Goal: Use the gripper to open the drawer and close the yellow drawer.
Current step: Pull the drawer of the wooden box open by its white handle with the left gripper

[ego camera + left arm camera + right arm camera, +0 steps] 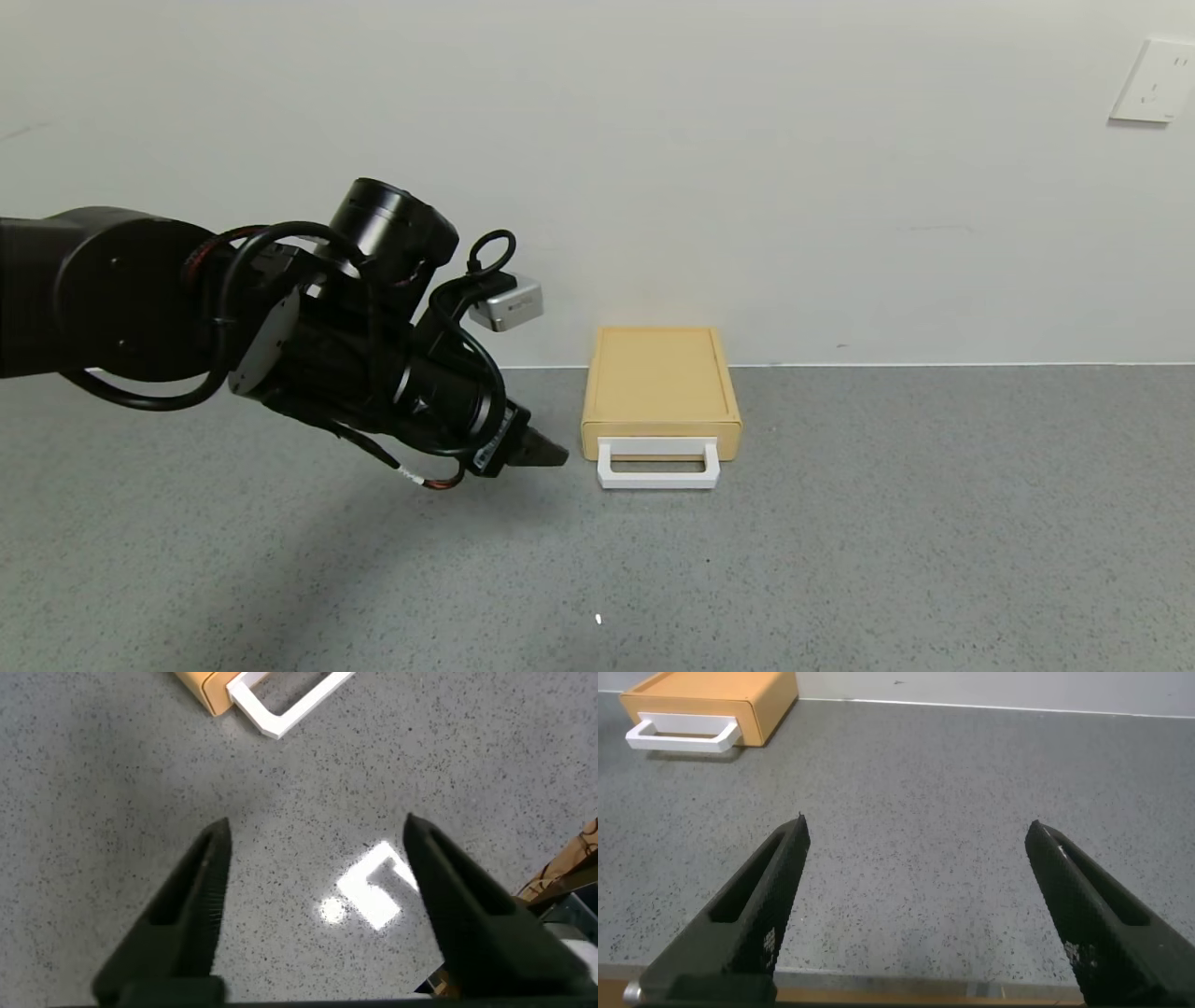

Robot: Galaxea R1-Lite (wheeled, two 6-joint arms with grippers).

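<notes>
Over the bench, left of centre: left gripper (537,452) hovers above the grey surface with nothing between its jaws.
Left jaws: spread wide in the left wrist view (313,905); only speckled bench (112,793) and a bright ceiling-light reflection (369,894) lie between the two black fingers.
Left wrist: black cylindrical body wrapped in looping cables, with a small silver-grey module (507,303) mounted above it; the tip points toward the drawer's front.
Right gripper (915,915): outside the head view; its own camera shows its jaws wide and holding nothing, low over the bench's near edge and well apart from the drawer, apparently parked.
Drawer (661,390): mustard-yellow box set against the wall at the bench's far edge, roughly mid-width; it looks shut, the front panel flush with the shell.
Handle (658,466): white rectangular loop projecting from the drawer front toward the near edge, lying just above the bench; near the left gripper but not touched.
Wall socket (1154,80): white plate high on the wall toward the far right corner, irrelevant to the task.
Step in hand: approach for the opening pull, judged from the untouched handle and closed drawer.
Next move: left jaws should travel across to the handle's bar, straddle or hook it, then draw it toward the near edge; the light box may slide instead of opening.
</notes>
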